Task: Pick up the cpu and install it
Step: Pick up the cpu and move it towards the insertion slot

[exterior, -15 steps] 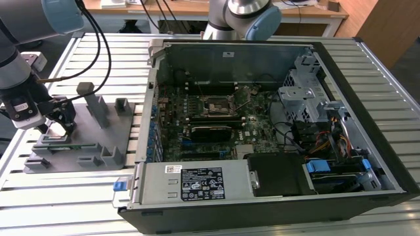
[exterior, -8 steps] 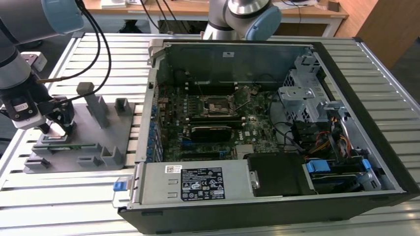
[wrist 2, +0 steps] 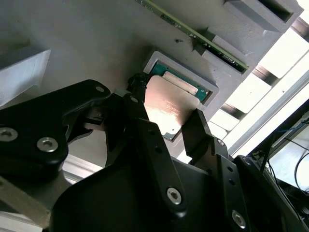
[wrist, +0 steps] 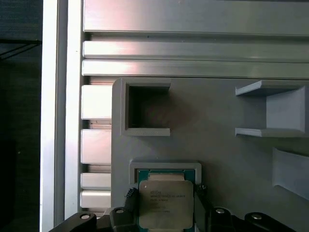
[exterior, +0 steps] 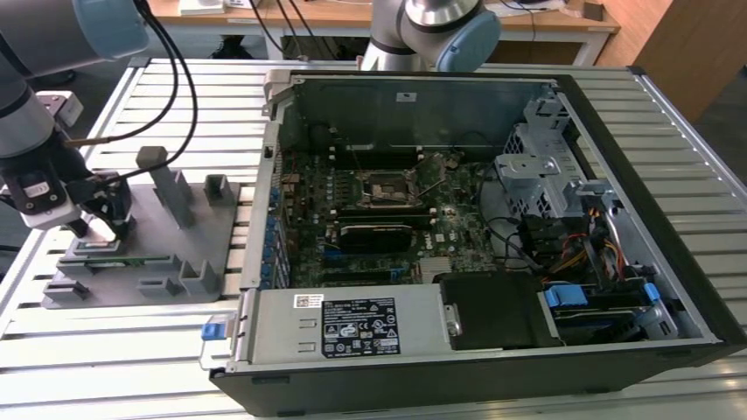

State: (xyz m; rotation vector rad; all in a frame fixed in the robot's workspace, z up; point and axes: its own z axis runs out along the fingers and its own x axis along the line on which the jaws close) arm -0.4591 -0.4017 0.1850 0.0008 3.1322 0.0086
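Observation:
The cpu (wrist: 165, 205) is a silver-topped square chip, seen in both wrist views just over its shallow pocket (wrist: 164, 169) in the grey holder block (exterior: 152, 254). My gripper (wrist: 165, 198) has a black finger pressed against each of two opposite edges of the cpu (wrist 2: 169, 106), so it is shut on the chip. In the exterior view my gripper (exterior: 100, 223) hangs low over the block at that view's left. The motherboard socket (exterior: 389, 188) lies in the open computer case (exterior: 491, 219), far from the chip.
A long green memory stick (wrist 2: 193, 31) stands in a slot of the same block. Upright grey posts (exterior: 170, 188) rise from the block beside the gripper. A second arm's base (exterior: 432, 26) stands behind the case. The slatted aluminium table (exterior: 117, 350) carries everything.

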